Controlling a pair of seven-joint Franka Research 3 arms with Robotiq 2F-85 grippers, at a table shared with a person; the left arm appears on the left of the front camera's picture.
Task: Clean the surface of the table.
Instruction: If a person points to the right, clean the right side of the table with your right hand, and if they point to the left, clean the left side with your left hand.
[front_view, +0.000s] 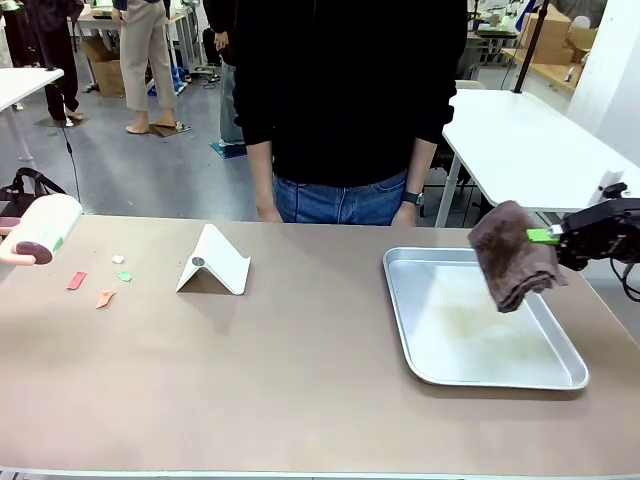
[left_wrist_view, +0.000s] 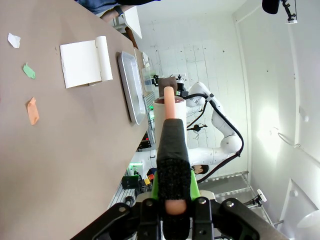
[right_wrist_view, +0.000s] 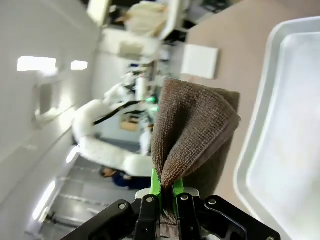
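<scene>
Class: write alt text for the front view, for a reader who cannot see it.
The right gripper holds a brown cloth in shut jaws at a silver tray's far right corner on a table. Leftward are a folded stand, coloured scraps and a lint roller; a person stands opposite.

The surface's (front_view: 300, 390) near middle lies open; a white folded card (front_view: 214, 264), a metal tray (front_view: 398, 300) and small scraps (front_view: 104, 298) flank it.

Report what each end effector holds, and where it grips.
Left end effector: lint roller, by its pink handle. Right end effector: brown cloth, pinched at one folded edge.
</scene>
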